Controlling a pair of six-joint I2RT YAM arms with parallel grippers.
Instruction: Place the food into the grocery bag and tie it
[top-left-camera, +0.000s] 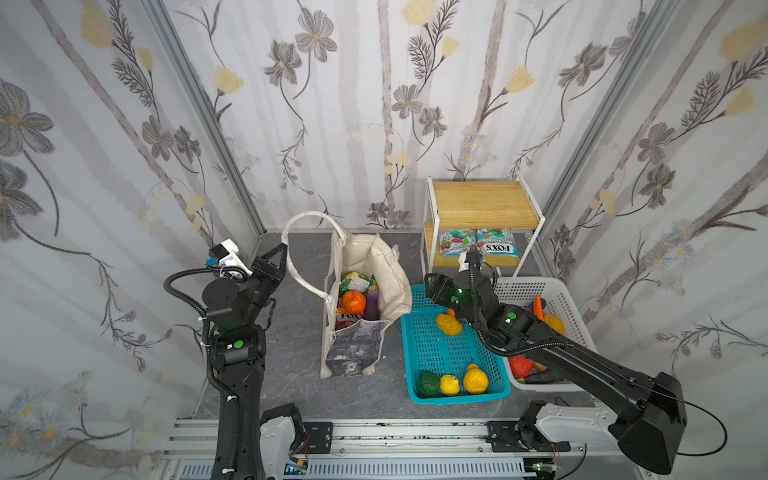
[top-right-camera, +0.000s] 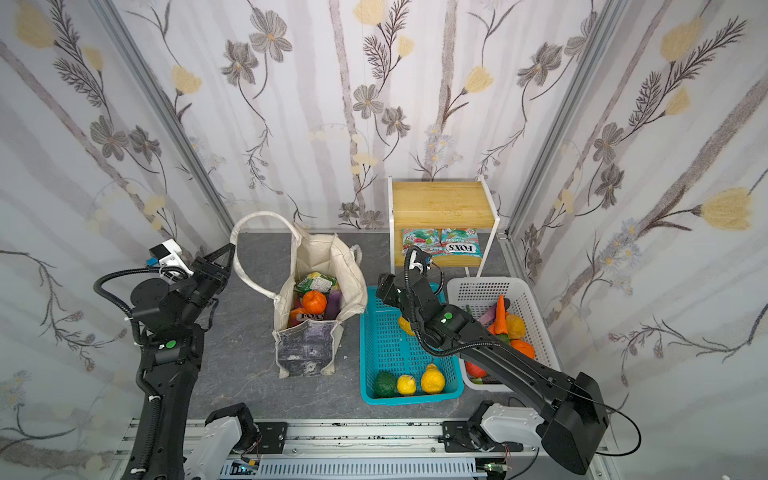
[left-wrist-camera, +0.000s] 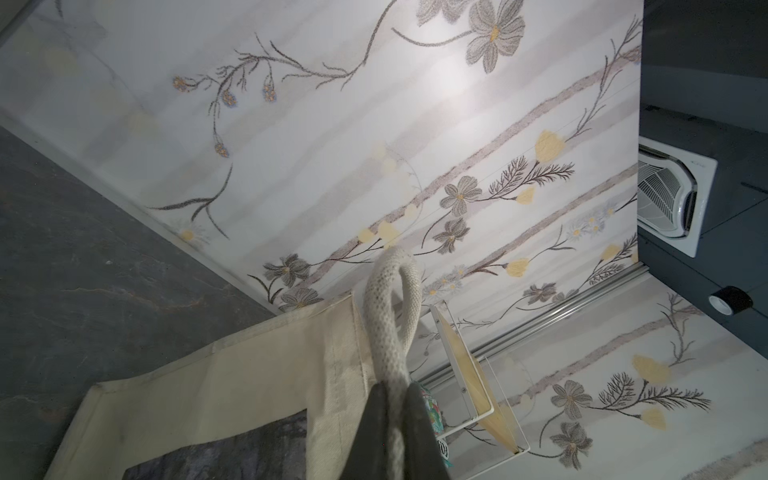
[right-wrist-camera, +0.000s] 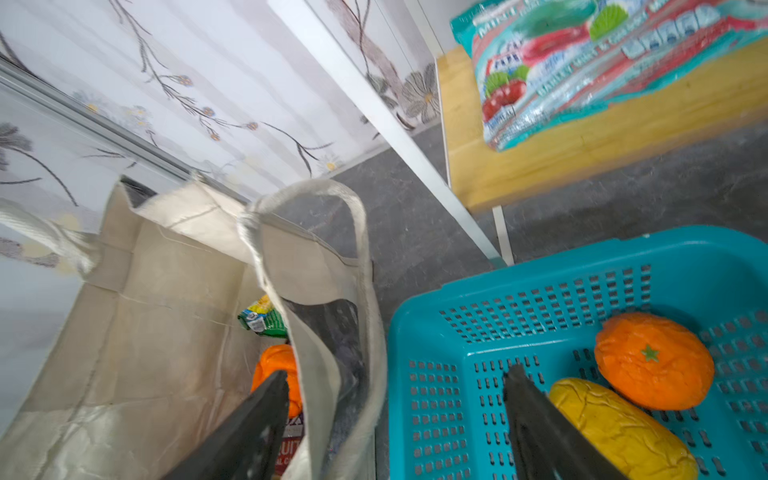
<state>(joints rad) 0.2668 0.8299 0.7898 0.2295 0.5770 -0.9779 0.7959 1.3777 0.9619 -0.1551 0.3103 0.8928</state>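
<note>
The grocery bag (top-left-camera: 386, 266) stands upright on the table (top-left-camera: 291, 332), mouth gaping, its dark printed panel toward the robot's base. Inside lie an orange toy fruit (top-left-camera: 354, 302), a purple vegetable (top-left-camera: 372, 305), a green packet (top-left-camera: 353, 284) and a red packet (top-left-camera: 343, 320) (lettering partly hidden).

Your left tool (left-wrist-camera: 392, 390) is clamped on the bag's handle loop (left-wrist-camera: 390, 316) and holds it out to the bag's left. The wrist view shows the webbing pinched between both fingers.

Your right tool (right-wrist-camera: 397, 371) has its jaws spread wide and grips nothing. One finger hangs over the bag's mouth and the other over the teal basket (top-left-camera: 419, 365), with the bag's wall between them.

That basket sits just beside the bag. It holds a yellow fruit (right-wrist-camera: 619, 428), an orange (right-wrist-camera: 654, 359) and three more pieces at its near end.

The white basket (top-left-camera: 569, 307), to the right, holds further toy produce, partly hidden by the arm. Two snack packets (top-left-camera: 478, 241) lie on the lower shelf of the wooden rack (top-left-camera: 484, 203) behind.
</note>
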